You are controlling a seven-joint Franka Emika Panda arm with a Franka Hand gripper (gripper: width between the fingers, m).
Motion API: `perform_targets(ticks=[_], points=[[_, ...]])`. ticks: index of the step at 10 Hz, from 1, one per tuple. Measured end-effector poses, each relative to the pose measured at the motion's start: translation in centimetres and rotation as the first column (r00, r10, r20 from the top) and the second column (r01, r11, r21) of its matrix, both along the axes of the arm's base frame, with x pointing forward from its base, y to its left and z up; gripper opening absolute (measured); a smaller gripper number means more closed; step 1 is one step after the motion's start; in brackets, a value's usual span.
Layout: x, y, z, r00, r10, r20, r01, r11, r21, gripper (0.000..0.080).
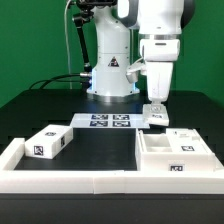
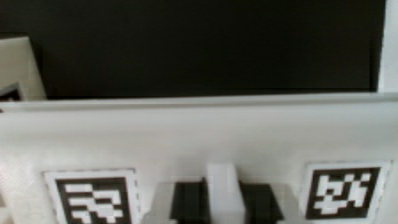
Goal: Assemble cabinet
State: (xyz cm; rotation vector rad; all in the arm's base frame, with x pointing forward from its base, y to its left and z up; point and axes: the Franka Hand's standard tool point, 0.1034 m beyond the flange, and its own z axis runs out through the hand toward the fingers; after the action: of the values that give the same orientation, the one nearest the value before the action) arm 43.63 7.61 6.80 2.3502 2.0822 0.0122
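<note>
My gripper (image 1: pixel 156 102) hangs over the exterior view's right half and is shut on a flat white cabinet panel (image 1: pixel 157 116), held low just above the black table. In the wrist view the panel (image 2: pixel 196 135) fills the near half and shows two marker tags. A thin white rib of it sits between my dark fingers (image 2: pixel 187 203), at the gripper (image 2: pixel 222 200). The hollow white box body (image 1: pixel 160 168) lies in front of the gripper at the right. A smaller white tagged block (image 1: pixel 50 142) lies at the left.
The marker board (image 1: pixel 108 121) lies flat in front of the robot base (image 1: pixel 110 72), next to the held panel. A low white border frame (image 1: pixel 100 181) runs along the table's front and sides. An unidentified white edge (image 2: pixel 15 70) shows in the wrist view.
</note>
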Motion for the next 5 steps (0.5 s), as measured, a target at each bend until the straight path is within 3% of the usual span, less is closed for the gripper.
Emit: perform_targets(ticks=[2,5], points=[[0.98,-0.93,-0.34,1.0,-0.015,0.0,0.015,1.0,0.007,0.0069],[1.34,-0.89,-0.51,1.0,-0.017,0.0,0.017,1.0,0.01,0.0069]])
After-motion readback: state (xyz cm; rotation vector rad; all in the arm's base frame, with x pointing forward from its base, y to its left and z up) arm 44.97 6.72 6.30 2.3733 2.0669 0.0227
